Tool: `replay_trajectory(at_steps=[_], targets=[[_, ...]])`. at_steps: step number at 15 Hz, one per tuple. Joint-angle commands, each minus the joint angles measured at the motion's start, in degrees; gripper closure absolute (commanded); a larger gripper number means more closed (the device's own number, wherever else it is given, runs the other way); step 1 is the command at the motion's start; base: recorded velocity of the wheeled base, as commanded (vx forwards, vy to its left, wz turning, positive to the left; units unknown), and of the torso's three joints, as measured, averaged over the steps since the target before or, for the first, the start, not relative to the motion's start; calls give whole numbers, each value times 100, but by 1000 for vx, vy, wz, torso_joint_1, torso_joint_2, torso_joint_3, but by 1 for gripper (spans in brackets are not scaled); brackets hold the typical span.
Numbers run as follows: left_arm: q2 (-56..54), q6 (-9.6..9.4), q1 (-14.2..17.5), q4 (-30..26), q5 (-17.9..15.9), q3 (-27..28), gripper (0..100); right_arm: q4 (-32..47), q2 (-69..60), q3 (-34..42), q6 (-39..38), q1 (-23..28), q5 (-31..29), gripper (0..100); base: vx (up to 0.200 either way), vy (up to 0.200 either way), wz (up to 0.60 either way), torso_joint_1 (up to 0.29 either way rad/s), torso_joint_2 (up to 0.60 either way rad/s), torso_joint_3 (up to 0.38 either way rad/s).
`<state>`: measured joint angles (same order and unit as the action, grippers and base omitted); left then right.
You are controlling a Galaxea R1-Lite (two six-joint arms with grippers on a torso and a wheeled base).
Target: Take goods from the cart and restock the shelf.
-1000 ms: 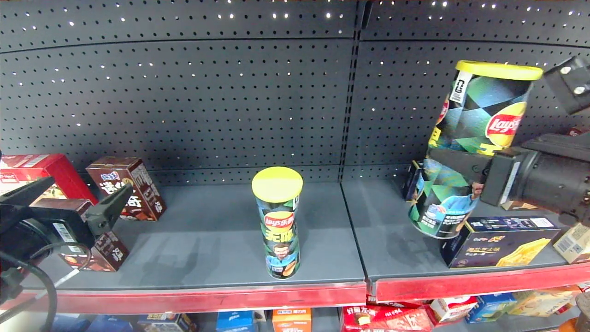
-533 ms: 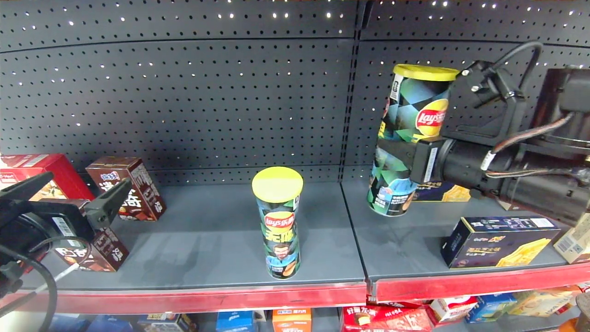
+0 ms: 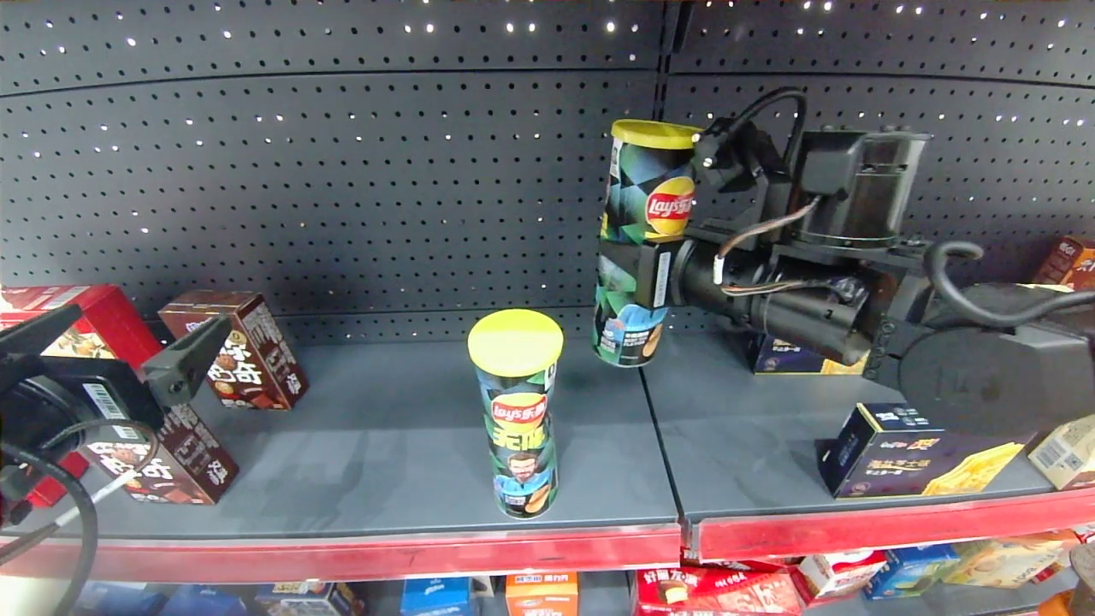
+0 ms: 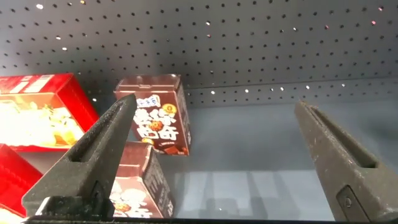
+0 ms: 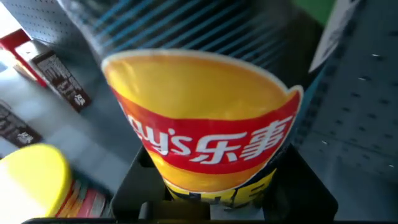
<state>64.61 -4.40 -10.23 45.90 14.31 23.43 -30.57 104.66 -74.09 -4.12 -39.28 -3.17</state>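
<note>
My right gripper (image 3: pixel 637 269) is shut on a tall chip can (image 3: pixel 643 214) with a yellow lid. It holds the can upright well above the grey shelf (image 3: pixel 385 453), in line with the panel seam. The can's red and yellow label (image 5: pixel 211 134) is right in front of the right wrist camera. A second, matching chip can (image 3: pixel 516 411) stands on the shelf near the front edge, left of and nearer than the held one; its yellow lid (image 5: pixel 31 177) shows in the right wrist view. My left gripper (image 3: pixel 111 359) hangs open at the far left, empty, its fingers (image 4: pixel 93 158) spread before brown boxes.
Brown boxes (image 3: pixel 248 346) (image 3: pixel 184 453) and a red box (image 3: pixel 85 321) stand at the shelf's left. A dark blue box (image 3: pixel 924 453) lies at the front right, another (image 3: pixel 791 355) behind my right arm. Pegboard backs the shelf. A red rail (image 3: pixel 385 552) edges the front.
My right arm has carried the held can leftward and deeper into the shelf, from the right side to near the centre seam. The left gripper has barely shifted.
</note>
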Motion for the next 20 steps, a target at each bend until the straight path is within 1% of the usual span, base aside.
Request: replay_trajectory(at_steps=[1, 5, 9, 10, 11, 12, 13, 14, 18, 19, 20], targets=[[122, 1, 3, 16, 1, 153, 0, -115, 503, -281, -10, -18, 18, 100, 0, 0, 0, 0, 0, 0], [201, -8, -14, 16, 1, 408, 0, -441, 749, -281, -19, 8, 211, 100, 0, 0, 0, 0, 0, 0], [175, -8, -32, 25, 1, 513, 0, -502, 969, -211, -19, 105, 220, 100, 0, 0, 0, 0, 0, 0], [192, -8, -32, 7, 1, 672, 0, -467, 969, -167, -19, 140, 238, 100, 0, 0, 0, 0, 0, 0], [227, -35, -41, 7, 1, 786, 0, -476, 995, -193, -19, 140, 238, 100, 0, 0, 0, 0, 0, 0], [289, -87, -41, 16, 1, 900, 0, -476, 1048, -237, -1, 140, 247, 100, 0, 0, 0, 0, 0, 0], [386, -184, -41, 16, 1, 1067, 0, -555, 1241, -369, -1, 140, 211, 100, 0, 0, 0, 0, 0, 0], [430, -219, -67, 25, 1, 1137, 0, -696, 1435, -474, -1, 140, 185, 100, 0, 0, 0, 0, 0, 0], [456, -228, -129, 33, 1, 1173, 0, -819, 1760, -703, -1, 96, 168, 100, 0, 0, 0, 0, 0, 0], [456, -237, -129, 33, 1, 1173, 0, -827, 1804, -773, -1, 96, 106, 100, 0, 0, 0, 0, 0, 0], [456, -237, -129, 33, 10, 1173, 0, -889, 1892, -870, -1, 87, -79, 100, 0, 0, 0, 0, 0, 0]])
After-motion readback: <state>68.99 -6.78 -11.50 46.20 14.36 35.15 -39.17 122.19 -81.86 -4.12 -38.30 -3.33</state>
